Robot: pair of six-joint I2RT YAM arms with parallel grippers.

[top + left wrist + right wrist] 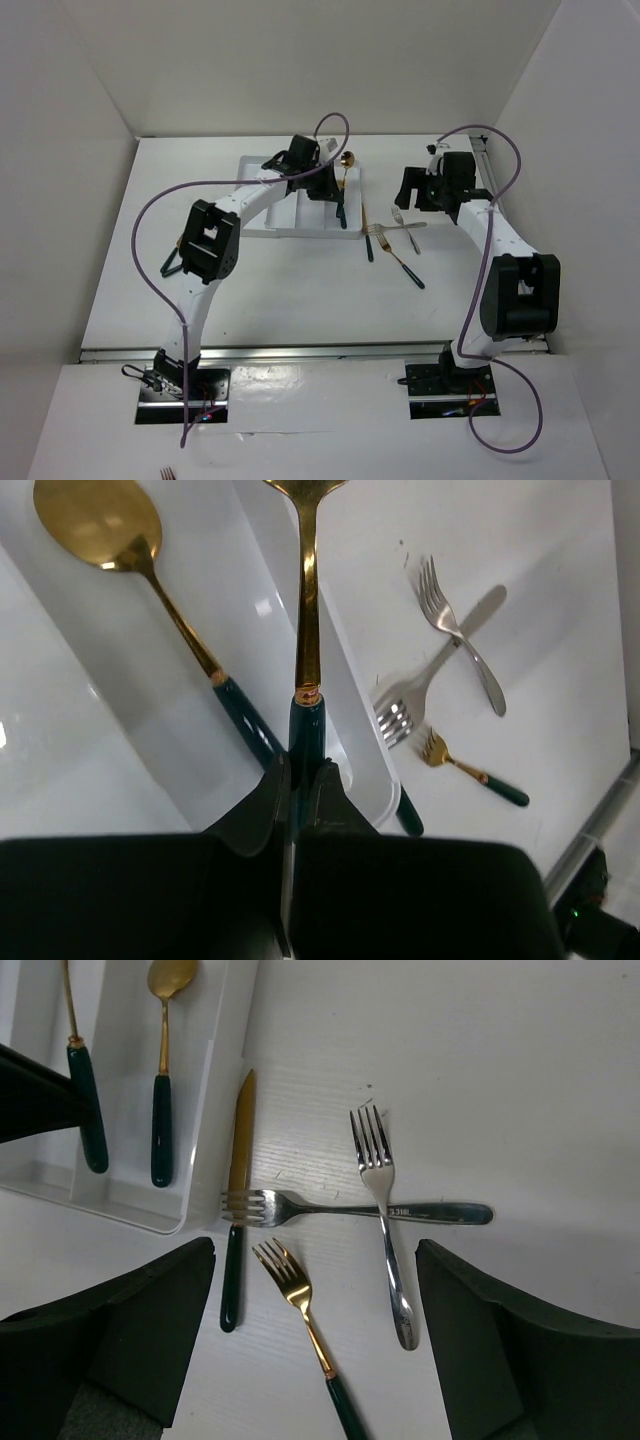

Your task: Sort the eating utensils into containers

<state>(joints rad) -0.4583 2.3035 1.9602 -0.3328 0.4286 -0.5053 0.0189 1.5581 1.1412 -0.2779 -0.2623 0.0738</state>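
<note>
Left gripper [300,780] clamped on the teal handle of a gold-headed utensil [306,610], held over the white tray [355,710] beside a spoon [100,525] lying in one compartment; released off-line, it likely lands across the rim. Right gripper [313,1290] gapes above two crossed silver forks [385,1210] on the table [450,1060]; lifting one may drag the other. Small stamp [400,1211] on one fork's handle, unreadable.

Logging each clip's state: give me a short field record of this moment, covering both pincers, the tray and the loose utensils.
left pincer: shut on a gold-and-teal utensil, over the tray
right pincer: open, empty, above the table
in tray: one gold spoon
on table: gold knife beside tray, two crossed silver forks, one gold fork
overlap: one silver fork's tines lie across the knife
</note>
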